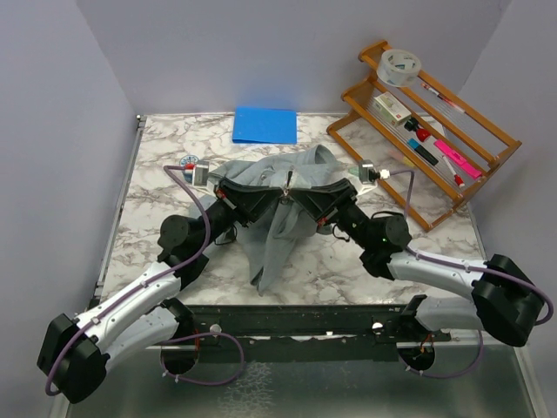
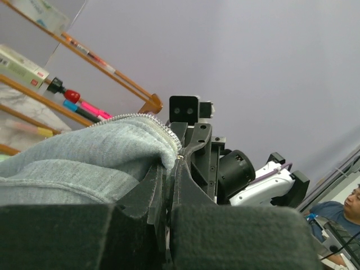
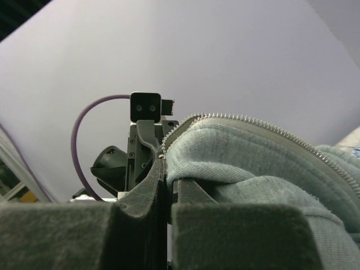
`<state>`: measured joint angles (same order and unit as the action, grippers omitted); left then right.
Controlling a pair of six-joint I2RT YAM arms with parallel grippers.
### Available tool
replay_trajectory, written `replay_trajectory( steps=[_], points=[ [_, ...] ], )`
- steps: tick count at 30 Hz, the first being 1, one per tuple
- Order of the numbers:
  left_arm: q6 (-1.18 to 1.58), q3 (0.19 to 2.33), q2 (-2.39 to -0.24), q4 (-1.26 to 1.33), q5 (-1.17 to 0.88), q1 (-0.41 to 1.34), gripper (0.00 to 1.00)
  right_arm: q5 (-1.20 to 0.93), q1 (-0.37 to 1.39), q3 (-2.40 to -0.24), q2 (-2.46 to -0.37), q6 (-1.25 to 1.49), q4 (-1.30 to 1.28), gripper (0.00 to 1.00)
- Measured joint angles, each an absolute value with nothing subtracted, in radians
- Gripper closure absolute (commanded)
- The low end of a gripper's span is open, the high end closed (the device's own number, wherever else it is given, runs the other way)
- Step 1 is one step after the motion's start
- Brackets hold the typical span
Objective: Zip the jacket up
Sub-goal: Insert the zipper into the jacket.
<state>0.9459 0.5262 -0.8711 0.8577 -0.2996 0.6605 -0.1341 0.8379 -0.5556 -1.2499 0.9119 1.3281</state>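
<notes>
The light grey jacket (image 1: 280,228) is lifted off the marble table in the middle, and its lower part hangs down toward the near edge. Both grippers meet at its raised front opening, facing each other. My left gripper (image 1: 268,193) is shut on the jacket's zipper edge (image 2: 147,119), and grey fleece (image 2: 84,160) bulges to the left of its fingers (image 2: 147,194). My right gripper (image 1: 302,197) is shut on the opposite zipper edge (image 3: 253,121), with fleece (image 3: 247,163) piled to the right of its fingers (image 3: 147,188). A small metal zipper piece (image 1: 285,185) dangles between them.
A flat blue pad (image 1: 265,124) lies at the back of the table (image 1: 157,218). A tilted wooden rack (image 1: 452,148) at the back right holds a tape roll (image 1: 400,64), markers and a box. A small round object (image 1: 189,162) sits at the left. A person (image 2: 344,208) appears beyond the table.
</notes>
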Motion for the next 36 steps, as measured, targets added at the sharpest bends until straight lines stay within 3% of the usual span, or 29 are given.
replay_trajectory(
  steps=[12,26,28,33,36],
  points=[
    [0.905,0.332,-0.939,0.795,-0.311,0.699,1.0,-0.011,0.849,-0.315,-1.15,0.87,1.108,1.0],
    [0.867,0.199,-1.052,0.85,-0.187,0.786,1.0,0.012,0.856,-0.227,-1.272,0.905,1.089,0.99],
    [0.867,0.197,-1.053,0.85,-0.185,0.787,1.0,0.007,0.855,-0.229,-1.272,0.902,1.076,0.92],
    [0.867,0.193,-1.066,0.845,-0.185,0.788,1.0,-0.006,0.846,-0.253,-1.224,0.871,0.967,0.62],
    [0.868,0.187,-1.068,0.837,-0.192,0.794,1.0,-0.007,0.831,-0.29,-1.144,0.839,0.833,0.56]
  ],
)
